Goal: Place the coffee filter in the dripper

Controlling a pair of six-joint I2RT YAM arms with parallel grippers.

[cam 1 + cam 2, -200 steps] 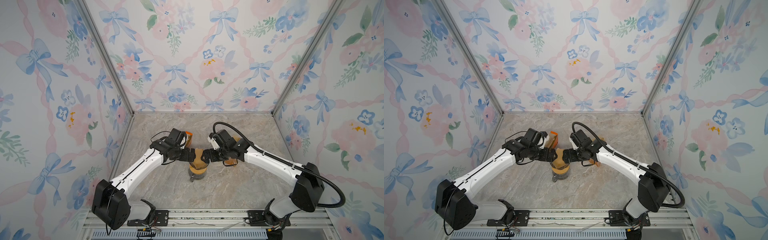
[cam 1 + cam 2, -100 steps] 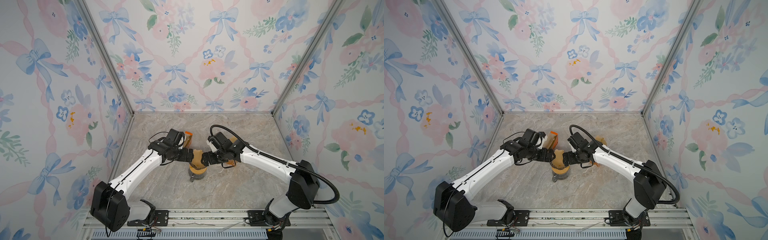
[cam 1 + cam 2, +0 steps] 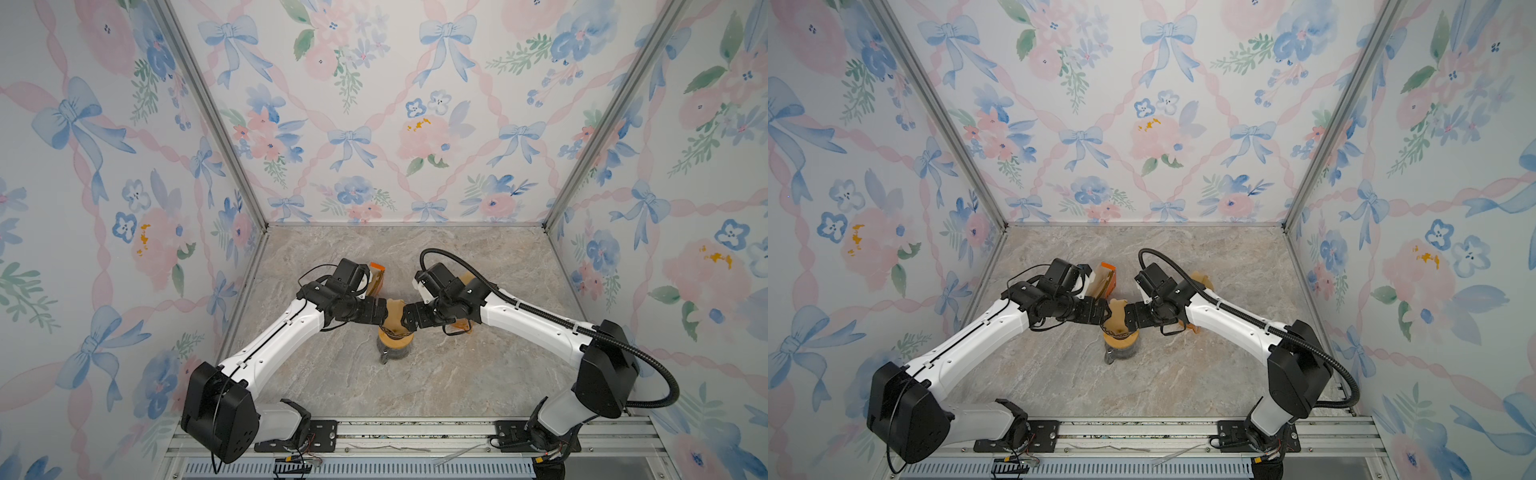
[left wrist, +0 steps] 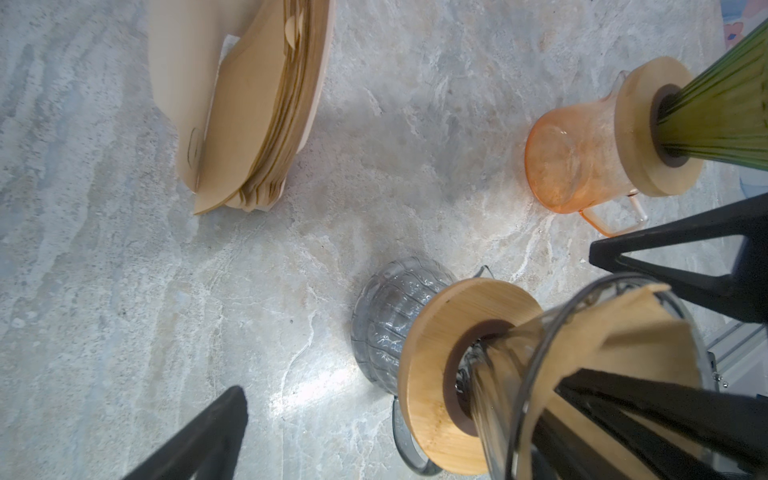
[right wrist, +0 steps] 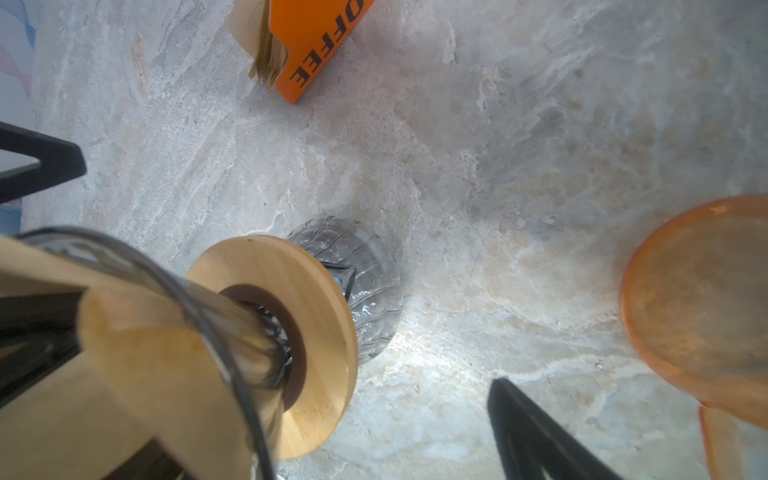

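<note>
Left gripper (image 3: pixel 380 311): jaws spread wide, nothing pinched. One finger (image 4: pixel 615 407) reaches down inside the paper cone, the other (image 4: pixel 208 432) hangs outside over the table (image 3: pixel 457 374).
Right gripper (image 3: pixel 409 318): also spread wide, holding nothing. One finger (image 5: pixel 29 328) is inside the paper, the other (image 5: pixel 536 432) outside. The two grippers face each other across the dripper in both top views.

Count:
- grippers: 2
- coffee filter (image 4: pixel 623 332) in use: 1
- drippers: 2, the clear dripper (image 4: pixel 498 374) and a green dripper (image 4: pixel 719 108)
- carafes: 2, a grey carafe (image 4: pixel 386 316) and an orange carafe (image 4: pixel 569 158)
- wooden collars: 2, one on each carafe, (image 4: pixel 432 332) and (image 4: pixel 636 124)
- filter pack (image 5: pixel 324 41): 1, orange, spare filters standing in it, behind the left wrist

Change against one second ago: the right wrist has drawn slightly toward the middle. The left arm sits about where it was. Both pairs of jaws are as wide as before. The filter is in the same place over the clear dripper.

Filter appearance: brown paper, standing inside the clear dripper on the grey carafe at mid-table. Its upper edge rises above the glass rim, uneven, with one flap sticking up. Whether its tip is seated fully down the cone I cannot tell.
</note>
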